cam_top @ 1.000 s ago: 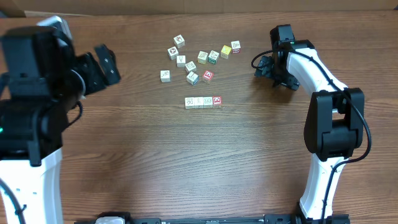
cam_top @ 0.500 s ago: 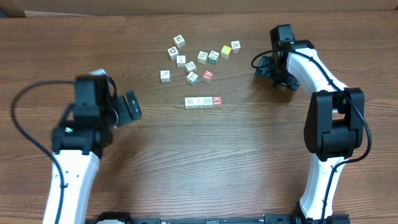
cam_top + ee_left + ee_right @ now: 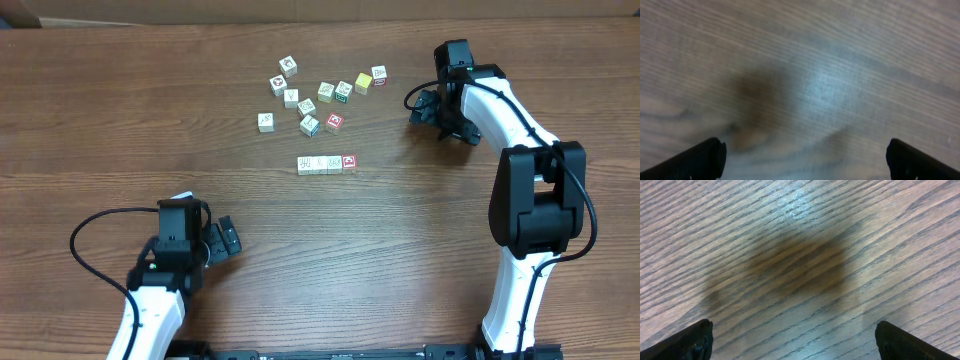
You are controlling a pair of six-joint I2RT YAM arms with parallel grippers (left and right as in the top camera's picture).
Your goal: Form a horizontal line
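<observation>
While the horizontal line [image 3: 327,164] stays, left fingers [image 3: 228,240] descend.

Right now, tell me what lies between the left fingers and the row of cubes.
Nothing: in the overhead view only bare table runs from the left fingers up to the row; the loose cubes sit beyond it.

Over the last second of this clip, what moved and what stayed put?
The left gripper came down from high above the left of the table to just over it, jaws open and empty. Nothing was taken hold of or let go. The right gripper, also open, the row of four cubes and the loose cubes behind it stayed where they were.
</observation>
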